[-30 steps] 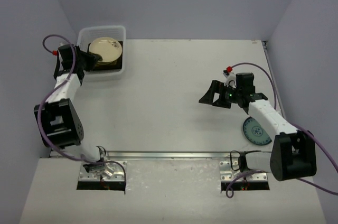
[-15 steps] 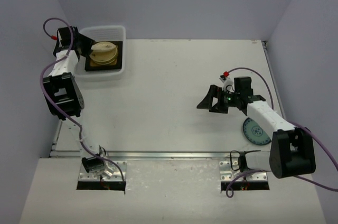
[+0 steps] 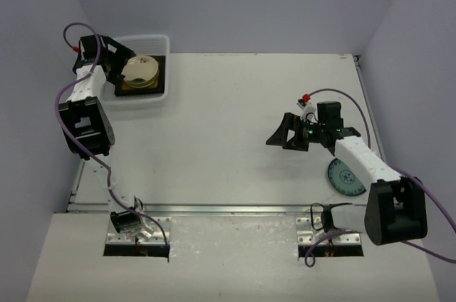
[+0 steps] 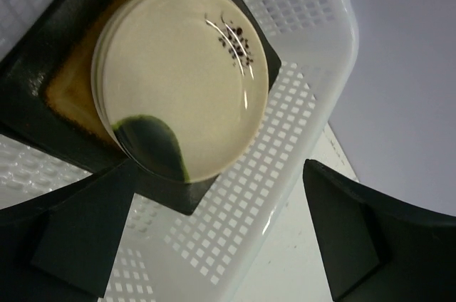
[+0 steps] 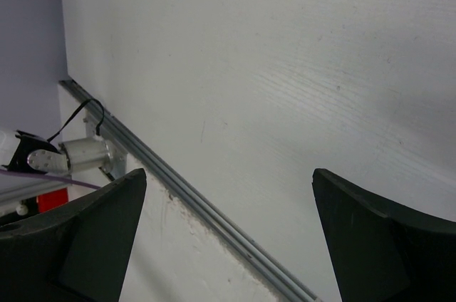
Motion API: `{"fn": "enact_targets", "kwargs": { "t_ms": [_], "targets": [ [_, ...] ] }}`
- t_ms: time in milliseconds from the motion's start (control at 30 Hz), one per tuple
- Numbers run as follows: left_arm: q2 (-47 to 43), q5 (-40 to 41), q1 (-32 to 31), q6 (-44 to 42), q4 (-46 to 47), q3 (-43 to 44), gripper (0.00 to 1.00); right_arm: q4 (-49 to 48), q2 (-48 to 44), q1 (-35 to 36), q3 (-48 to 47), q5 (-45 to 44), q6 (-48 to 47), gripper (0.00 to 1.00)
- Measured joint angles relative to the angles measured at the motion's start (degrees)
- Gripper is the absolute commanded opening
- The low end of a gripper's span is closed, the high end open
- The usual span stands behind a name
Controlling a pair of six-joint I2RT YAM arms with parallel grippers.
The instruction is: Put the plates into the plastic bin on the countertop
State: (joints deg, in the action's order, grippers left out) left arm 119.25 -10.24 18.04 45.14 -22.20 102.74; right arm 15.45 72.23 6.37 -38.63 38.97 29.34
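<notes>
At the far left corner of the countertop (image 3: 228, 117) sits the plastic bin (image 4: 292, 138), and inside it a stack of round plates, a cream one on top, rests on a dark square plate (image 4: 43, 56) with a mustard centre. The round plates lie off-centre, towards one corner of the square one. The left gripper (image 3: 121, 65) hangs over the bin with its fingers spread wide and nothing between them. If it pulls away low, a finger could catch the flared rim, drag the light bin or jolt the stack askew. Well apart, over bare table on the right, the right gripper (image 3: 282, 132) is likewise wide open and empty. A blue-patterned plate (image 3: 345, 176) lies flat beside that arm; a poor pinch might skid it towards the right edge. No brand, label or writing can be read, only the cream plate's brushed motif and green blotch.
</notes>
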Motion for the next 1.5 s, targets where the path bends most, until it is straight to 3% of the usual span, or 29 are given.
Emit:
{"fn": "enact_targets", "kwargs": {
  "t_ms": [200,367,467,633,900,1000,1233,1500],
  "targets": [
    [-12.02,-3.78,-6.83,-4.93,1.69,-5.87,1.0,5.49,-9.01,0.03,-2.99,-7.73,1.05,0.99],
    [-26.14,-12.96,-19.97,-5.13,15.09,-19.05,1.0,11.16,-22.12,0.04,-8.65,-17.13,1.57,0.99],
    [-27.36,-16.18,-29.87,-4.27,22.7,-26.4,1.0,14.6,-27.33,0.04,-14.42,-21.13,1.03,0.99],
    [-16.56,-21.06,-44.52,0.72,33.29,-31.92,1.0,18.74,-33.47,0.04,-21.76,-25.72,0.35,0.99],
    [4.64,-24.25,-60.77,7.71,39.0,-26.05,1.0,23.37,-42.37,0.04,-23.62,-31.15,0.67,0.99],
    [11.64,-21.78,-65.15,9.36,39.21,-16.34,1.0,25.91,-42.28,0.04,-23.76,-32.57,0.45,0.99],
    [20.69,-16.5,-74.13,14.25,39.68,-6.18,0.98,28.5,-42.26,0.06,-23.76,-33.21,0.14,0.99],
    [29.67,-12.33,-78.98,18.27,41.24,6.42,0.81,28.84,-42.21,0.04,-23.76,-32.39,-0.04,0.99]
  ]
}}
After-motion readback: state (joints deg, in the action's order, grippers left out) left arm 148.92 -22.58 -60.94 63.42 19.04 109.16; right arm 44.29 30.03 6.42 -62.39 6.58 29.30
